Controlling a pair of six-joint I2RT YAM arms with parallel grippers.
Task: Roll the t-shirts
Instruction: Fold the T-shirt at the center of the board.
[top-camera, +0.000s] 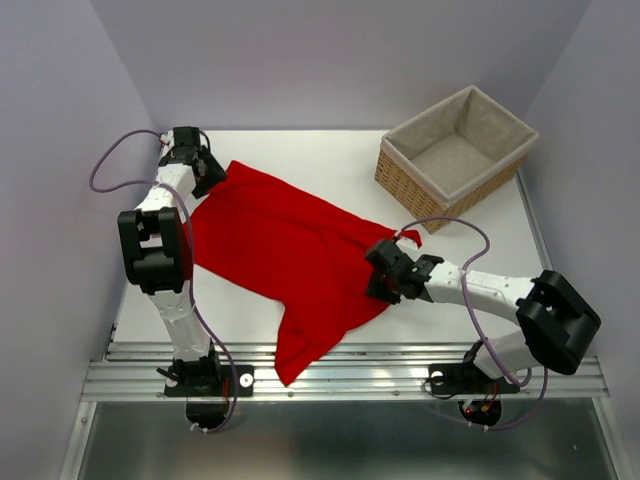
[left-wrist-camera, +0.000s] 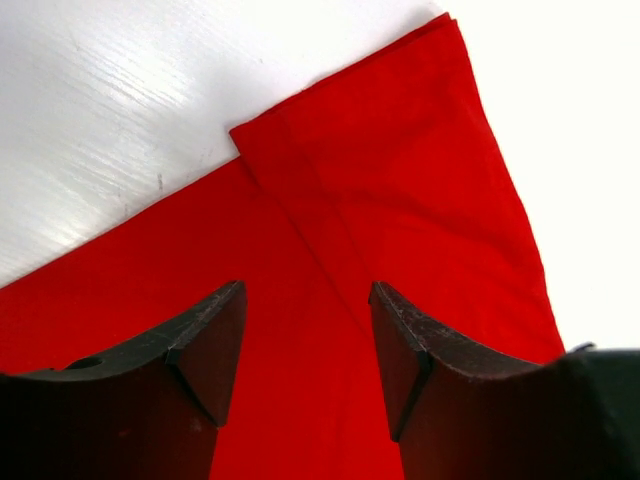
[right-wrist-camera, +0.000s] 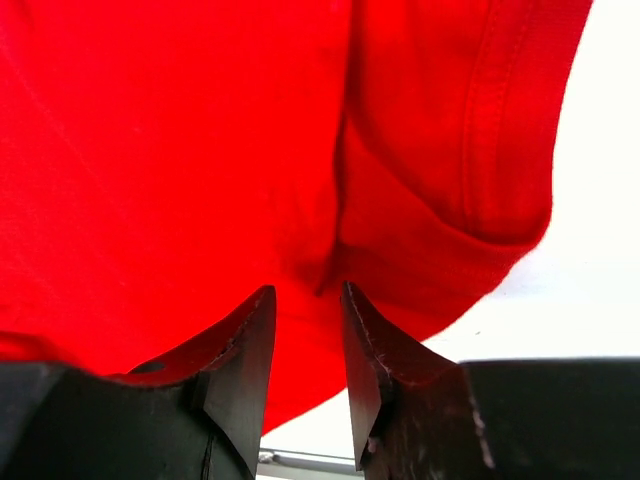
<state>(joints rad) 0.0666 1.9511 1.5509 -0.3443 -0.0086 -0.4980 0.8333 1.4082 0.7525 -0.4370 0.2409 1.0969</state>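
We see the left gripper (left-wrist-camera: 307, 292) released over the red t-shirt (top-camera: 280, 250); the right gripper (right-wrist-camera: 308, 292) stands narrow at a fold, grasp unclear.

The t-shirt (top-camera: 280, 255) was plain bright red, of thin soft cloth with no print. It lay mostly flat and slantwise on the white bench (top-camera: 330, 160), running from the far left toward the near middle, where one end drooped over the near edge. At its far-left end a narrow flap was folded over onto the cloth. Its right side was rumpled, with a stitched hem curled under.
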